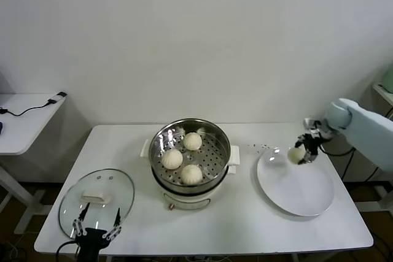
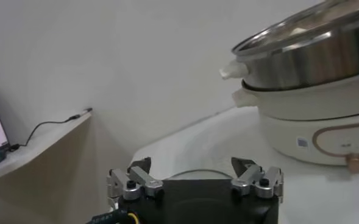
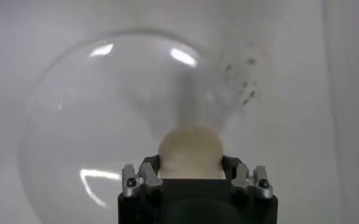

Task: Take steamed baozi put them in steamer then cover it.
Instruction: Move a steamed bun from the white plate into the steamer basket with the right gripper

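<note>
Cream-white dough bun (image 1: 297,154), the last one, is clamped in the right end effector (image 1: 302,153) over the flat white plate (image 1: 301,191). Next: carry it to the shiny steel steamer (image 1: 191,151), three buns inside already; left end effector (image 1: 97,220) spread apart by the glass lid (image 1: 96,196).

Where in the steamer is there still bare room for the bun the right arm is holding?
The steamer tray is bare along its right side, between the three baozi and the right wall. The left and middle are crowded. The right gripper holds the fourth over the white plate.

White wall (image 1: 196,35) — side desk (image 1: 24,121) left
</note>
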`<move>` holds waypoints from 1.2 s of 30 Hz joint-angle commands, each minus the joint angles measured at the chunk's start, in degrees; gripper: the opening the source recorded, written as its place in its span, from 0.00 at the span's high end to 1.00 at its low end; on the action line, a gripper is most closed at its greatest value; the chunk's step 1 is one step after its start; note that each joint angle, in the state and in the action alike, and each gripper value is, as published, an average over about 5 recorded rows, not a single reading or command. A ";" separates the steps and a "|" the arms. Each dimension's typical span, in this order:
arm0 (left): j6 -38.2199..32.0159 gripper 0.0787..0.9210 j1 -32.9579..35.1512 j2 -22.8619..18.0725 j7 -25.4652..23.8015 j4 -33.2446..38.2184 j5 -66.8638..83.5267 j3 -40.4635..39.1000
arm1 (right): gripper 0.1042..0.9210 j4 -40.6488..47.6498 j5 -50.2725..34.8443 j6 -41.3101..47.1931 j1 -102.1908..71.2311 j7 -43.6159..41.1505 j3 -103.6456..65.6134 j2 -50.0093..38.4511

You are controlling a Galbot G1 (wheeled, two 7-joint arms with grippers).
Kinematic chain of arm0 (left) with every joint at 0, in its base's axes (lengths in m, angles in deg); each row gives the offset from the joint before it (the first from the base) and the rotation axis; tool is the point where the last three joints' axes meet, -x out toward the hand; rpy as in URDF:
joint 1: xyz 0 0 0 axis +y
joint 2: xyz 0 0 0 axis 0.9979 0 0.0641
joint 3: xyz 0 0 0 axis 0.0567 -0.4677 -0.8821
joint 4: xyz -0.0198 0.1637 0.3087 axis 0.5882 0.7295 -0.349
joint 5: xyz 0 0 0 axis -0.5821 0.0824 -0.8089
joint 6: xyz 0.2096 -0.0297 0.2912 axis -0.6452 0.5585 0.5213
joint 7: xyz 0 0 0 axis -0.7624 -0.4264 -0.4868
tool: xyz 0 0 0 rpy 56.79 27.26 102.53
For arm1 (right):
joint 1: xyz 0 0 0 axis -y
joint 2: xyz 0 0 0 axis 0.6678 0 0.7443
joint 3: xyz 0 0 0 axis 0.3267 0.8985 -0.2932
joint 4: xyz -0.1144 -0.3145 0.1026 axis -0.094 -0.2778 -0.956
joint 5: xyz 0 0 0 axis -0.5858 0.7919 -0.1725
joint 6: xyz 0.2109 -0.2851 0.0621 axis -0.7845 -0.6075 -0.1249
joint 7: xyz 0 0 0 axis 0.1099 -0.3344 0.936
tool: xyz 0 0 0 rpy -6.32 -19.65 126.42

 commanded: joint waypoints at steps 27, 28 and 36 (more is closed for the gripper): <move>-1.05 0.12 -1.45 0.99 -0.17 -0.02 0.99 -3.51 | 0.31 -13.57 -48.57 9.85 31.21 10.99 42.75 35.53; -0.99 0.12 -1.61 1.01 -0.18 -0.08 1.07 -3.47 | 0.31 -13.43 -48.19 9.93 30.60 11.18 42.75 35.64; -0.61 0.12 -2.52 1.08 -0.20 -0.67 1.57 -3.28 | 0.31 -12.70 -45.48 10.33 26.27 12.28 42.89 35.78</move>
